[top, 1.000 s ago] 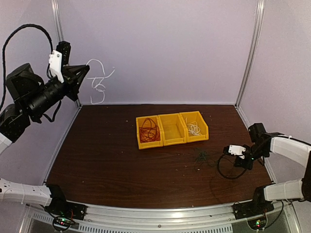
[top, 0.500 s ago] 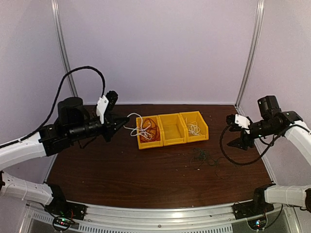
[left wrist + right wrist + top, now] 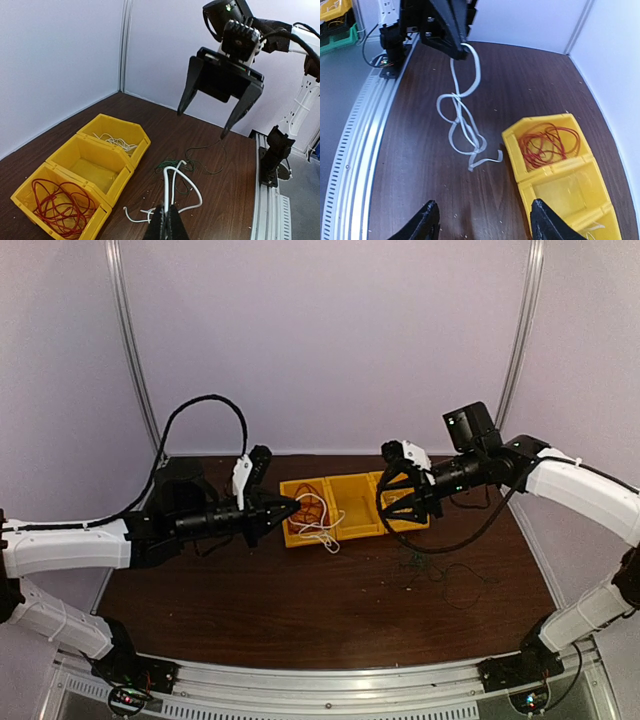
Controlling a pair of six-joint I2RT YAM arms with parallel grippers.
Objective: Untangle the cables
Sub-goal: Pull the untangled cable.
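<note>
Three bins [image 3: 352,502] are standing in a row on the counter [image 3: 250,590]. A coiled cable [image 3: 60,205] is lying in the left bin [image 3: 95,220], a thin cable [image 3: 117,141] in the right bin [image 3: 142,145]; a tangled cable [image 3: 415,562] is lying before the right bin.

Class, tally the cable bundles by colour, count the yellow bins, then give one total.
Yellow bins: 3
Red cables: 1 bundle
White cables: 2, one in a bin, one held by the left gripper
Dark cables: 1 clump
Total: 7
</note>
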